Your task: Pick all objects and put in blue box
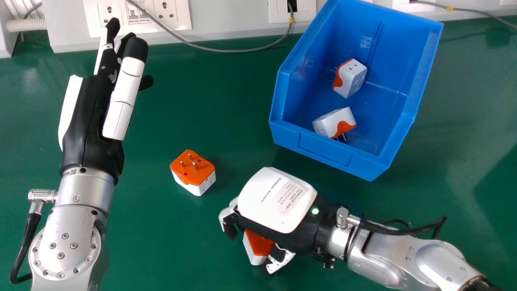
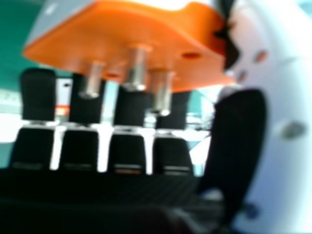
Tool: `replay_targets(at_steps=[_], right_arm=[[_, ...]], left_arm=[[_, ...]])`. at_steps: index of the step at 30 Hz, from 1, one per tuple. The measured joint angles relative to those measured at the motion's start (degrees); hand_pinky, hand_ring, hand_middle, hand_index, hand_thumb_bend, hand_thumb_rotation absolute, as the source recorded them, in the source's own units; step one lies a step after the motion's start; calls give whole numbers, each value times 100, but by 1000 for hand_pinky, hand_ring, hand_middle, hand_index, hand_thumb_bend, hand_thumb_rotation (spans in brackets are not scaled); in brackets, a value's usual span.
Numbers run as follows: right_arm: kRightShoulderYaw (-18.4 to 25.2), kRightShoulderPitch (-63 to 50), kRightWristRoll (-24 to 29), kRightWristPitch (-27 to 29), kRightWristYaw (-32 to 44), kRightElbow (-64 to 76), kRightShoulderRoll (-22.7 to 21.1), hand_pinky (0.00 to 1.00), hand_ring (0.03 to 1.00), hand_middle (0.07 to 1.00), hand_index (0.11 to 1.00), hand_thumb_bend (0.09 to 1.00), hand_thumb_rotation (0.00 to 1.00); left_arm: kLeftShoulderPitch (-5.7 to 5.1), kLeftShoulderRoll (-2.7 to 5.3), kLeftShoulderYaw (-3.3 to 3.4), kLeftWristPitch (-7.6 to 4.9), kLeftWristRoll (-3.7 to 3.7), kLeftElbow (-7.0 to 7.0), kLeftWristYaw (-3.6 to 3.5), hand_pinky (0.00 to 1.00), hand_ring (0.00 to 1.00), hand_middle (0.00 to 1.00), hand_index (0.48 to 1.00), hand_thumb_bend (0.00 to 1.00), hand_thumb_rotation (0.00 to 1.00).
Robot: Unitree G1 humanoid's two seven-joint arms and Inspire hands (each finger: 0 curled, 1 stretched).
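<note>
A big green worktop (image 1: 161, 246) is under all the things. The big blue box (image 1: 335, 155) sits on the far side, right of the middle, turned a bit. It has no lid, and two white and orange plugs are in it. The left hand (image 1: 87, 117) is on the left side, with straight fingers that point to the far side. The right hand (image 1: 278, 202) is on the near side, just nearer than the box. Its fingers and thumb are apart, with a white and orange plug (image 1: 258, 244) in the gap between them. The right hand view shows three metal pins on that plug's orange side.

A thin grey wire (image 1: 234, 51) bends along the far side, left of the box.

Inside the box, the far plug (image 1: 350, 79) is tipped, with its orange part to the left. The near plug (image 1: 335, 122) lies close to the box's near wall, apart from the other one. One more plug (image 1: 193, 173) is on the worktop between the two hands, with its orange side and pins up.
</note>
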State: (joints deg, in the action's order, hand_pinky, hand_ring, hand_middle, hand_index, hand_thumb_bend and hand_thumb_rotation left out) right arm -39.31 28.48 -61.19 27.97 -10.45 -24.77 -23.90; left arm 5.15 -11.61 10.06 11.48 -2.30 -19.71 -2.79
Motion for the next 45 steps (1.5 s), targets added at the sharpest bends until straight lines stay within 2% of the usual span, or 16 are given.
replay_targets(at_steps=[9,20,28,29,34,37,45], right_arm=[[0,-14,-2,-113,292,190,-29,361,474,539,464,494,0],[57,-198,124,-457,638,473,-26,356,484,554,478,490,0],[70,-225,208,-486,727,510,-47,357,487,556,480,489,0],[59,-224,193,-489,710,518,-51,363,497,593,487,484,0],[40,-229,199,-549,788,585,-78,369,508,643,497,479,0],[66,-270,239,-671,971,691,-77,408,626,714,496,471,0],[216,-461,525,-878,1205,801,-72,432,714,772,495,466,0]], left_arm=[[1,1,-4,2,2,0,10,840,952,965,998,773,941],[1,3,-19,11,4,-1,43,837,951,965,998,779,939],[1,3,-25,24,7,-30,49,836,950,965,998,781,939],[2,3,-26,25,8,-30,50,835,950,964,998,782,939],[8,3,-34,25,11,-29,51,834,949,964,997,785,938],[20,3,-39,25,11,-29,51,832,949,964,997,788,937],[40,18,-65,25,15,-29,58,831,949,964,997,796,936]])
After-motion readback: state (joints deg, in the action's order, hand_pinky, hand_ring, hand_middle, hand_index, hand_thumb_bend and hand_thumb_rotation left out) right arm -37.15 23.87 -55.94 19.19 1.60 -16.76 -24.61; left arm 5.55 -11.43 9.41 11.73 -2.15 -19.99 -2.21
